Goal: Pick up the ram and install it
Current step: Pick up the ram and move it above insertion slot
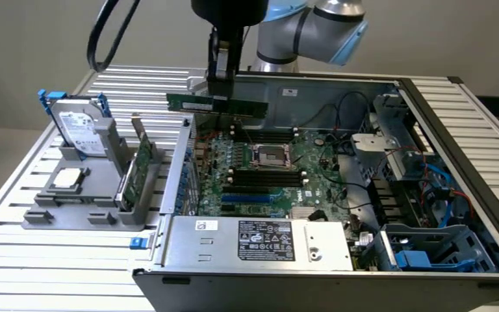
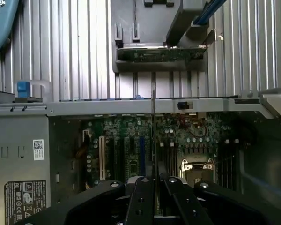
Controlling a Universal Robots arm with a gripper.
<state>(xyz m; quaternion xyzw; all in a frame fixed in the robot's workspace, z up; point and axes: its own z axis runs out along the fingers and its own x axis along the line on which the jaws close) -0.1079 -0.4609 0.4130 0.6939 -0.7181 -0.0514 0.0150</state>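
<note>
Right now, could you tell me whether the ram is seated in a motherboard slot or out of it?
Out. The gripper holds the ram level in the air over the open case, clear of its black slots.

the arm (image 1: 319, 26) points straight down, gripper (image 1: 221, 96) clamped on the ram (image 1: 193, 104).

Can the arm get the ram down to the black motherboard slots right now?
Probably yes: the case lies open, the gripper holds the ram above it, and nothing visible covers the slots.
</note>
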